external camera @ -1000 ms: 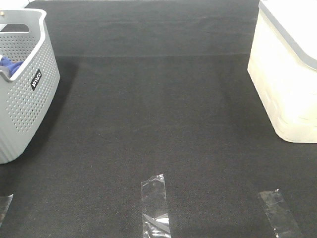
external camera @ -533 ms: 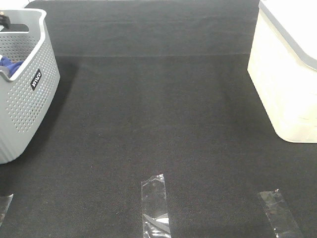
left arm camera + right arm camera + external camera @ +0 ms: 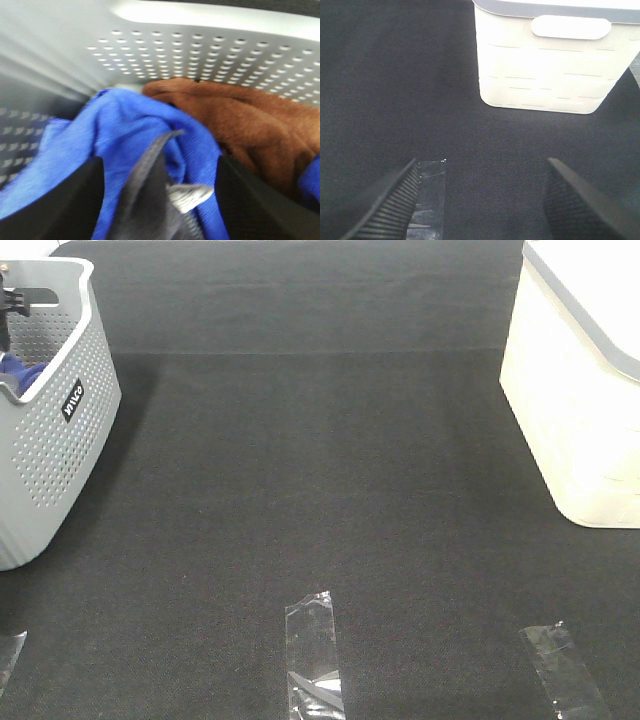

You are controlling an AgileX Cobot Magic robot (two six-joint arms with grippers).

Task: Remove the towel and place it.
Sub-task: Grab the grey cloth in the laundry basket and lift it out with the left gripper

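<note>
So, your black mat point(image 3: 320, 460) is as it was a second ago: nothing on it but the strips of clear tape point(image 3: 312, 640), and no cloth laid out. The white bin point(image 3: 570, 420) on the right has not shifted, nor has the grey basket point(image 3: 60, 460) on the left.

What has changed is small. At the basket's far rim, in the high view, a black piece of your left arm has crept lower over the last second, so that arm is going down into the basket.

Inside it, a brown cloth point(image 3: 240, 120) lies against the perforated wall, with a bright blue cloth point(image 3: 125, 125) heaped beside it. The towel point(image 3: 145, 190), as far as I can judge, is the grey fold with a paler hemmed edge lying over the blue cloth. Most of it is hidden.

Your left gripper point(image 3: 159, 160) has its jaws apart, one on either side of that grey fold, and is not yet clamped on anything. Your right gripper point(image 3: 481, 165) hangs over the mat short of the white bin, jaws wide apart and empty.

The removal has barely begun. You are lined up for the pick, but closing now may catch blue cloth along with the grey.
</note>
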